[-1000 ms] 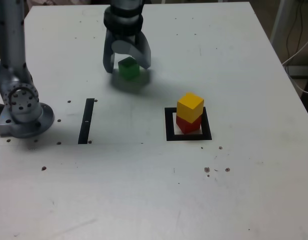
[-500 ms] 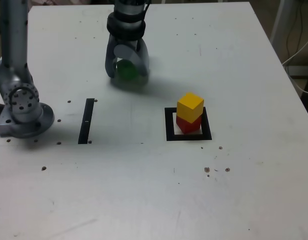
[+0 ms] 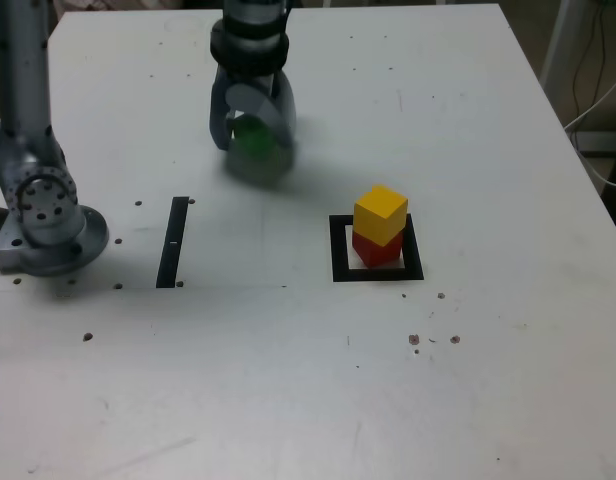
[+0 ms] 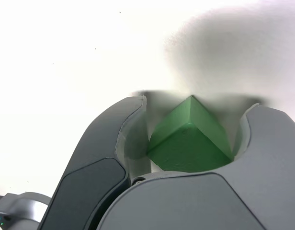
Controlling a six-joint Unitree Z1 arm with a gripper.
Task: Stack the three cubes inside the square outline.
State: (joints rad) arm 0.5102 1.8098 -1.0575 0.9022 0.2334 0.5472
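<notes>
The green cube (image 3: pixel 251 138) sits between the two fingers of my gripper (image 3: pixel 253 146) near the table's far side, left of centre in the exterior view. In the wrist view the green cube (image 4: pixel 188 139) fills the space between the curved grey fingers of the gripper (image 4: pixel 198 103), which is shut on it. A soft shadow lies on the table just under the gripper. The yellow cube (image 3: pixel 380 213) rests on the red cube (image 3: pixel 378 250), a little twisted, inside the black square outline (image 3: pixel 339 250) towards the exterior view's right.
A narrow black strip (image 3: pixel 173 240) lies on the white table (image 3: pixel 288 380) between the arm's round base (image 3: pixel 48 215) and the square outline. Small dark specks dot the surface. The table's right edge and some cables (image 3: pixel 593 90) are at the exterior view's right.
The fingers, spread wide around the green cube a second ago, have closed on it. The gripper has also come down slightly. The yellow-on-red stack has not moved.
</notes>
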